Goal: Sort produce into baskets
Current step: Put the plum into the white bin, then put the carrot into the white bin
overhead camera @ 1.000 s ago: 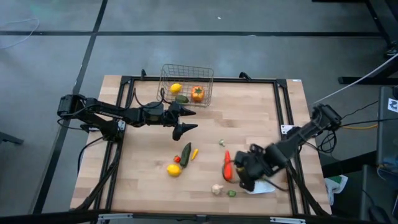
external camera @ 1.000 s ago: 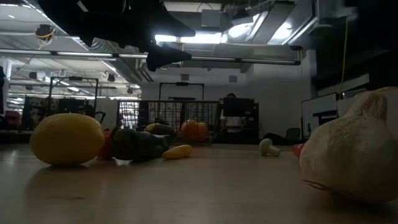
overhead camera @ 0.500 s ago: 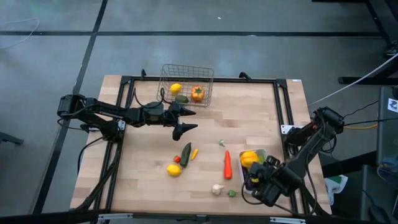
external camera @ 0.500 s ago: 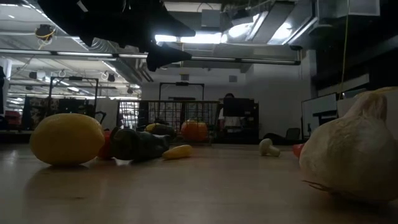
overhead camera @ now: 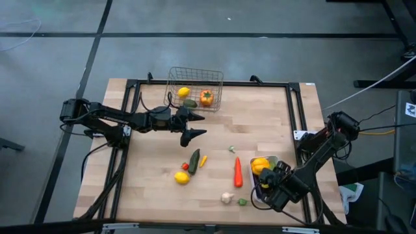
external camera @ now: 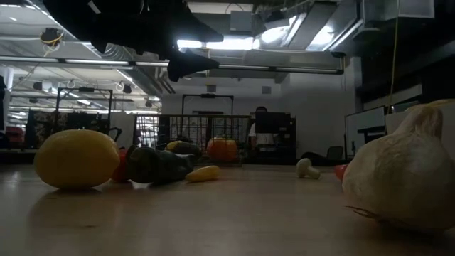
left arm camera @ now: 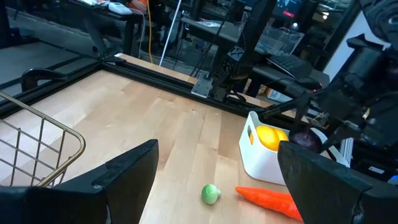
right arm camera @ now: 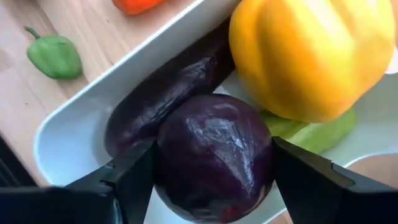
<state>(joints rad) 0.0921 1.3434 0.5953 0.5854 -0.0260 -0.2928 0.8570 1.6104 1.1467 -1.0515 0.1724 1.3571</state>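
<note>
The right tool (right arm camera: 214, 168) hangs over the white tray (right arm camera: 81, 115), its fingers either side of a round dark purple vegetable (right arm camera: 214, 155) (touching both, so held). Beside it lie an eggplant (right arm camera: 158, 93) and yellow pepper (right arm camera: 314, 53). The left tool (overhead camera: 194, 127) hovers wide, the wire basket (overhead camera: 195, 88) just beyond.

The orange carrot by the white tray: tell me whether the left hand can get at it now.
Probably yes: the carrot lies alone on bare wood, nothing on it, and the left hand hovers open, with only open table between them.
</note>
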